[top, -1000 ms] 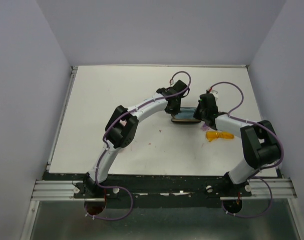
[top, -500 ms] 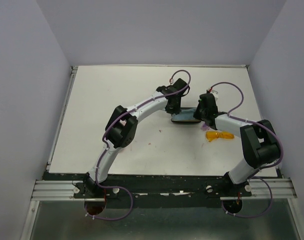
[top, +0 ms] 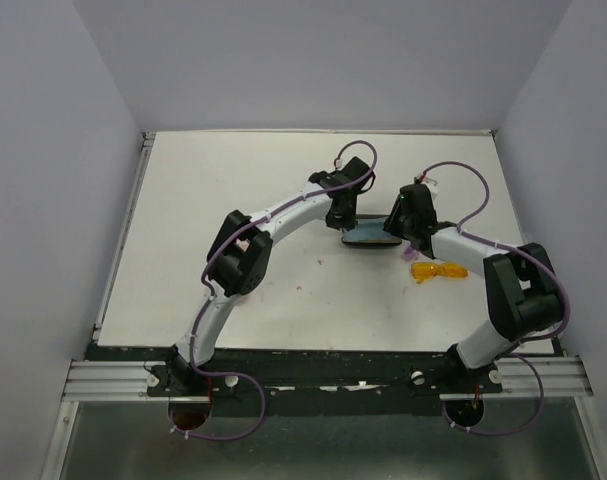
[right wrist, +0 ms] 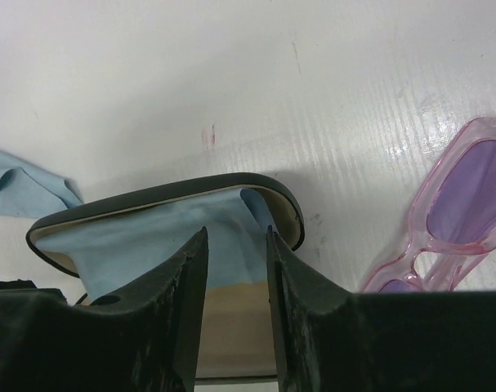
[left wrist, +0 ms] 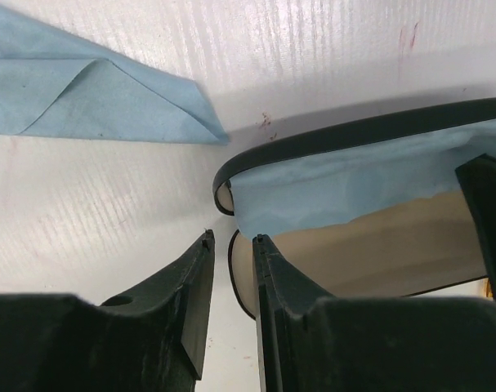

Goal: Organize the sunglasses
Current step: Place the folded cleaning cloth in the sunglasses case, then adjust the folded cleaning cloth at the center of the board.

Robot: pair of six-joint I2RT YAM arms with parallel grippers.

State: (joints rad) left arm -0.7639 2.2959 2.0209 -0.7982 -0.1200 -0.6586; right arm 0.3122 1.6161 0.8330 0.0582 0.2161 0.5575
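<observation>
L gripper [left wrist: 233, 241]: fingers a little apart, narrow gap. Nothing clamped. Sits at one end of the case [top: 368, 236]; the case's black rim shows through the gap, can't tell if touching.
R gripper [right wrist: 235, 233]: fingers parted somewhat wider, nothing pinched btw them. Sits at the case's other end, over the cloth [right wrist: 149, 233].
Case: black, lid open, tan lining, mid-table [top: 233, 200] btw the 2 grippers.
Cloth: light blue, draped inside the case.
2nd cloth [left wrist: 84, 90]: light blue, folded, flat on table just beside the case, L-gripper end.
Orange glasses [top: 438, 271]: on table, near side of the case, close by the R arm, outside the case.
Pink glasses [right wrist: 456, 212]: purple lenses, on table just beside the case's R end, not touching it.
</observation>
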